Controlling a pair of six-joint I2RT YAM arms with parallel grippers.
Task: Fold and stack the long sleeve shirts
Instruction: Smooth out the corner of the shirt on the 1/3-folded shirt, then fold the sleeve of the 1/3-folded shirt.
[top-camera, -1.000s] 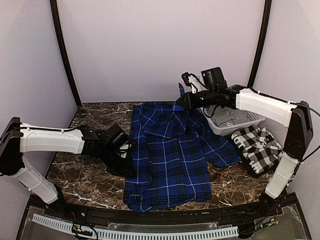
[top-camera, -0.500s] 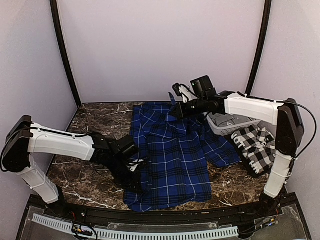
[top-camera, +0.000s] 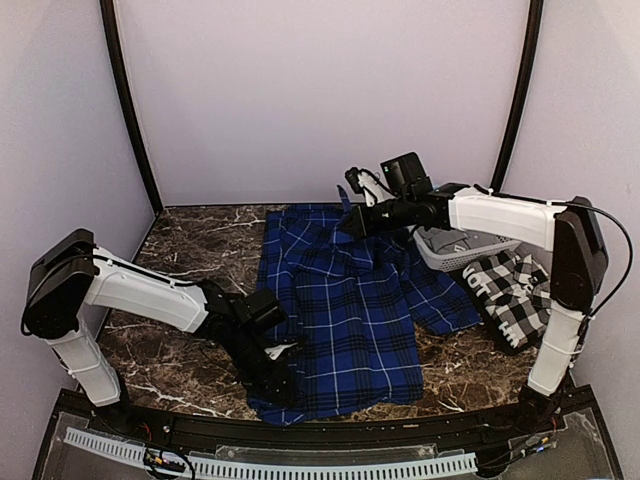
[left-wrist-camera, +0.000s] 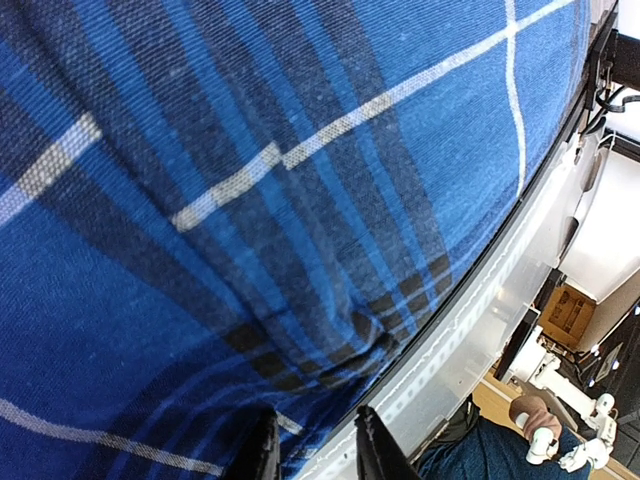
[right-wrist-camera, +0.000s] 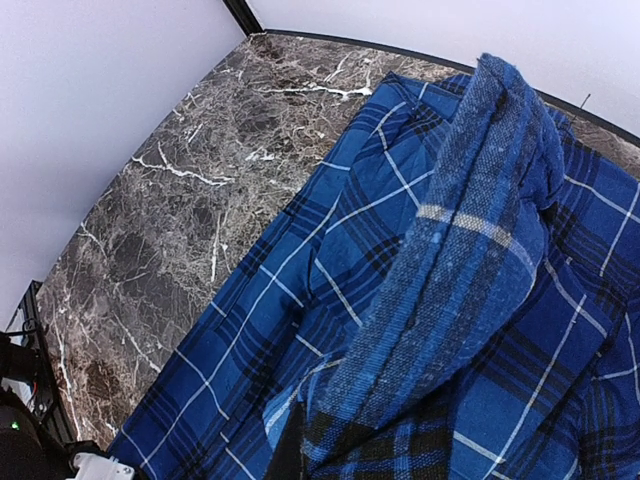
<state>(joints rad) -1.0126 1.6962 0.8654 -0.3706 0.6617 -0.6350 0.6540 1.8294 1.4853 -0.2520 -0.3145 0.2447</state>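
At the near left corner of the blue plaid shirt, my left gripper sits low, fingers slightly apart; whether they nip the hem I cannot tell. The shirt lies spread on the table. Right of it, the black-and-white check shirt lies crumpled. At the blue shirt's far edge my right gripper pinches a raised fold

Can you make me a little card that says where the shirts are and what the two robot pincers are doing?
spread out: royal blue plaid cloth shirt, on dark marble table
crumpled: black-and-white check cloth shirt, at right, beside white plastic basket
right pincer: shut on blue shirt's lifted far fold
left pincer: at blue shirt's near left corner, grip unclear
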